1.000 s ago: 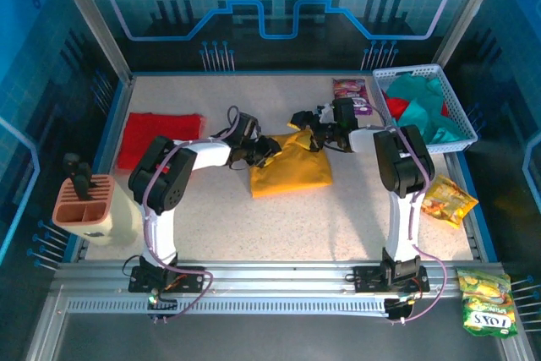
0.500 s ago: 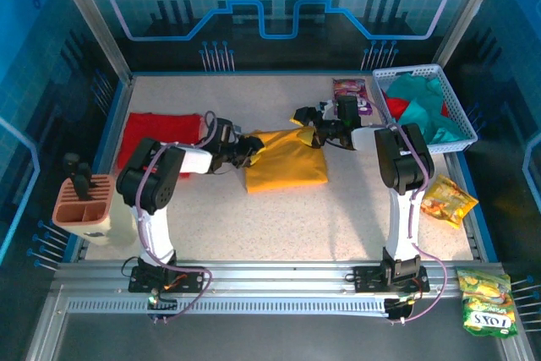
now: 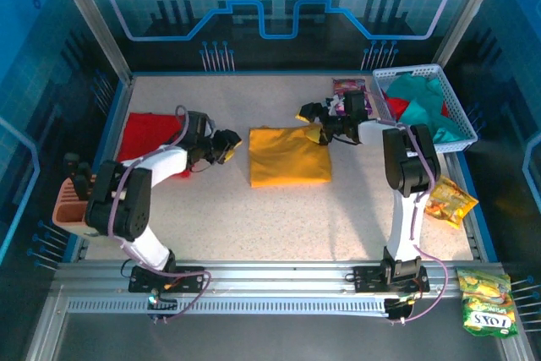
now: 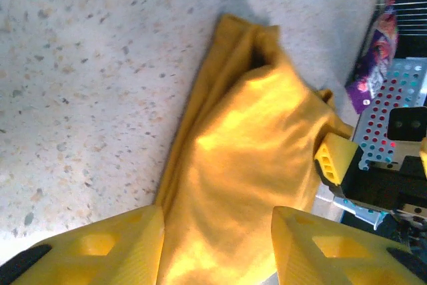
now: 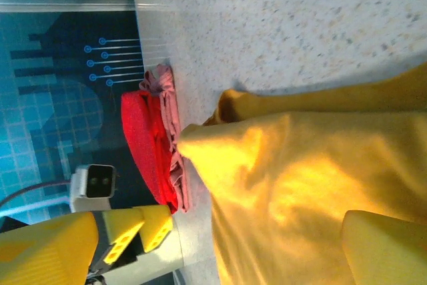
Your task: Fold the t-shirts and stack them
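Two robot arms are working over a speckled desk [image 3: 211, 209], where a mustard-yellow t-shirt [image 3: 289, 156] is lying folded in a flat rectangle at the centre. The left fingers [image 3: 226, 143] are hovering partly open just left of it, clear of the cloth and gripping nothing. The right fingers [image 3: 309, 112] are standing wide apart over its far right corner, also holding nothing. A red t-shirt [image 3: 145, 135] is lying folded at the desk's left edge. Teal t-shirts [image 3: 423, 99] are sitting heaped in a white basket [image 3: 460, 107] at the far right, with a purple snack packet [image 3: 347, 87] beside it.
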